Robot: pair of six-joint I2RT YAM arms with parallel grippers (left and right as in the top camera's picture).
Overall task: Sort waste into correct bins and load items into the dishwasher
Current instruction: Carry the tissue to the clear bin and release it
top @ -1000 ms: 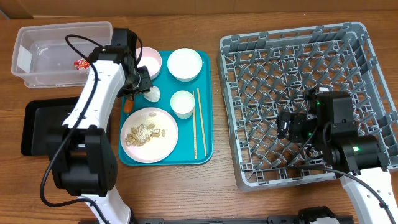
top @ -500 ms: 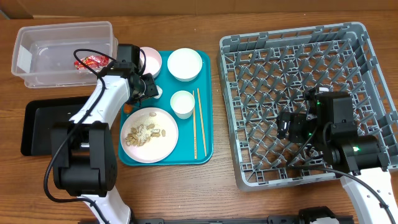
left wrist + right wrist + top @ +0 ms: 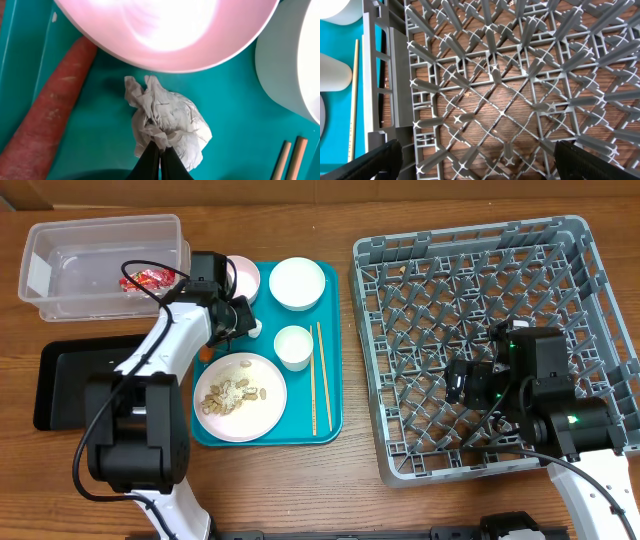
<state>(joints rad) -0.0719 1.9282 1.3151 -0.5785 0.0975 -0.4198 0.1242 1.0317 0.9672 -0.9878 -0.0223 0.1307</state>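
Bins sat well to the left of the left jaws: a clear tub (image 3: 70, 265) with a red wrapper (image 3: 150, 278) inside its right end, and a black tray (image 3: 75, 380) on the tabletop (image 3: 300, 490) nearer the robot's base. The left arm (image 3: 170, 330) reached over the left edge of the teal tray (image 3: 300, 425). Its jaws were pinched fully together on a fold at the near edge of the white wrapper (image 3: 170, 125), which lay crumpled on the teal surface. Just left of those jaws lay the carrot (image 3: 50, 105), running diagonally and apart from the wrapper. Straight ahead of them, just past the wrapper, was the pink bowl (image 3: 165, 30). To their right stood the white bowl (image 3: 297, 282) and the cup (image 3: 293, 346). The chopsticks (image 3: 318, 380) lay side by side right of the cup. The plate (image 3: 272, 408), bearing shells and ricey scraps (image 3: 232, 395), sat behind the jaws, toward the base. Well to the right stood the grey rack (image 3: 470, 235), with the right arm (image 3: 545, 395) above its near right part. The right jaws were spread as wide as they go, holding nothing. In the right wrist view only their two tips showed at the bottom corners, with the rack's lattice floor and pegs between and ahead of them. The teal tray's edge lay off to their left.
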